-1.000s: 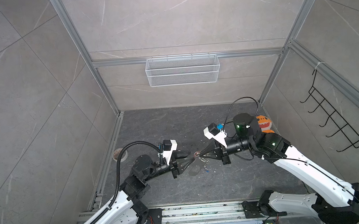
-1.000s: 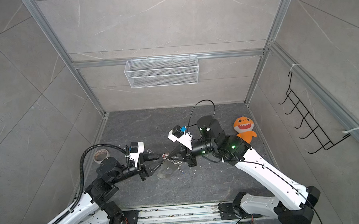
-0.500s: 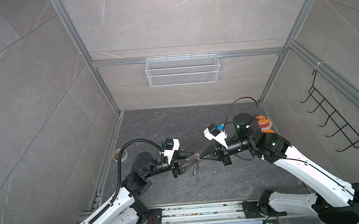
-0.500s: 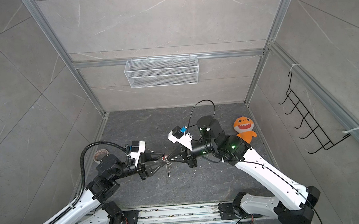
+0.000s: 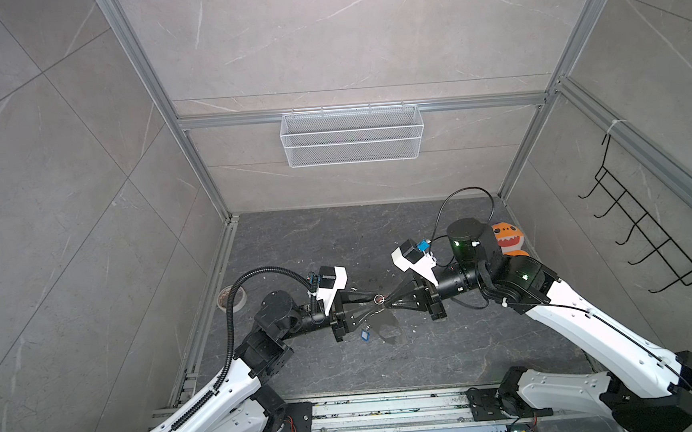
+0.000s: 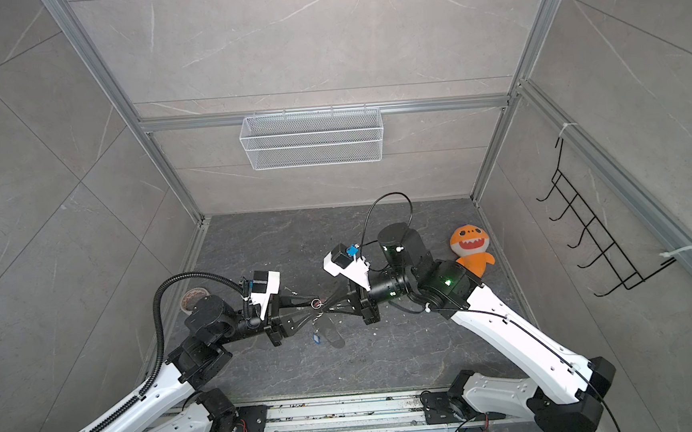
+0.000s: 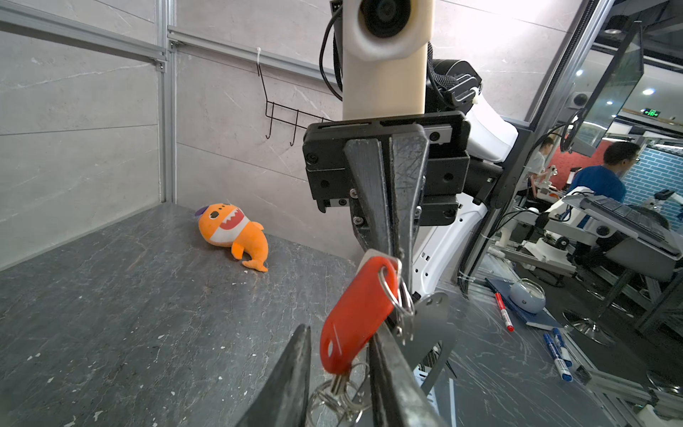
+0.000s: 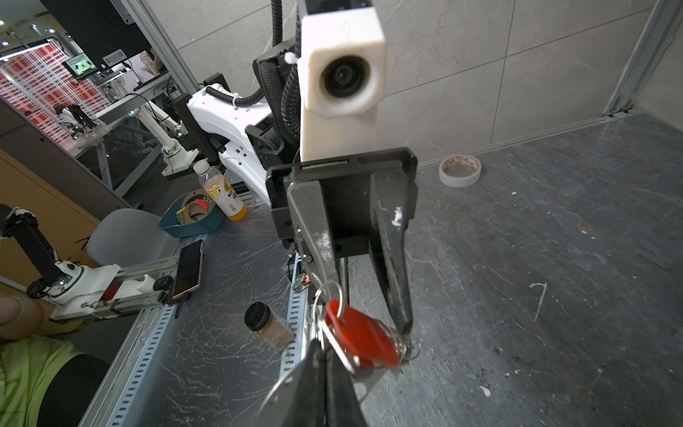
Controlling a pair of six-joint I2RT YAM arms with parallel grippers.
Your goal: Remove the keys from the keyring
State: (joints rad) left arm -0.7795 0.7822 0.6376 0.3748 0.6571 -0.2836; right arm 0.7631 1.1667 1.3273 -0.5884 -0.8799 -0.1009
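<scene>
Red plastic, the tag (image 7: 354, 318) of one key, stands between the spread jaws of my left gripper (image 8: 367, 310), touching only one finger (image 7: 388, 369) and not yet squeezed, while my right gripper (image 7: 397, 255), pressed together, pinches the small silver rings (image 7: 393, 292) at the edge of the keyring (image 7: 428, 325), in the air above the floor (image 5: 317, 244). From the keyring the tag's long axis runs toward my left gripper, along its fingers, so I judge that this nearer arm must close on the tag and pull straight away from the keyring. Just under the keyring a blue tag (image 5: 365, 335) shows; if it hangs or lies, I cannot tell.
</scene>
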